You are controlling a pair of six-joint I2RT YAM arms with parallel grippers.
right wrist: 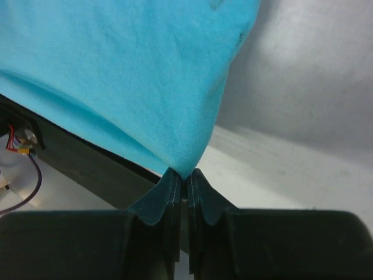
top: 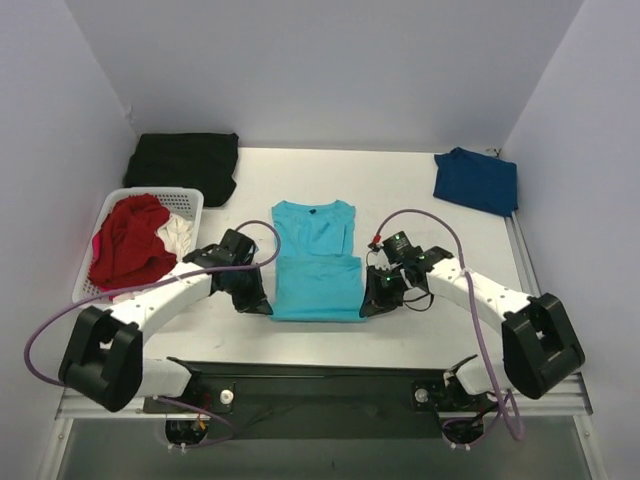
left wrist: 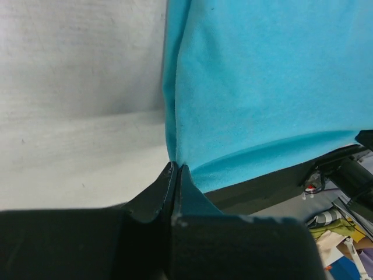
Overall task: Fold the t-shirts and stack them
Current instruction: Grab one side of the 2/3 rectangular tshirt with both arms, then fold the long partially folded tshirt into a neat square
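Note:
The turquoise t-shirt (top: pixel 315 265) lies in the middle of the table, sleeves folded in, collar at the far end. My left gripper (top: pixel 262 305) is shut on its near left corner (left wrist: pixel 180 157). My right gripper (top: pixel 370 305) is shut on its near right corner (right wrist: pixel 186 166). Both corners are lifted slightly off the table. A folded navy t-shirt (top: pixel 477 182) lies at the far right. The red t-shirt (top: pixel 128 240) is bunched in the white basket (top: pixel 190 200) at the left.
A black folded cloth (top: pixel 186 163) lies at the far left behind the basket. A white cloth (top: pixel 178 235) sits in the basket beside the red shirt. The table's dark near edge (top: pixel 320 350) runs just below both grippers.

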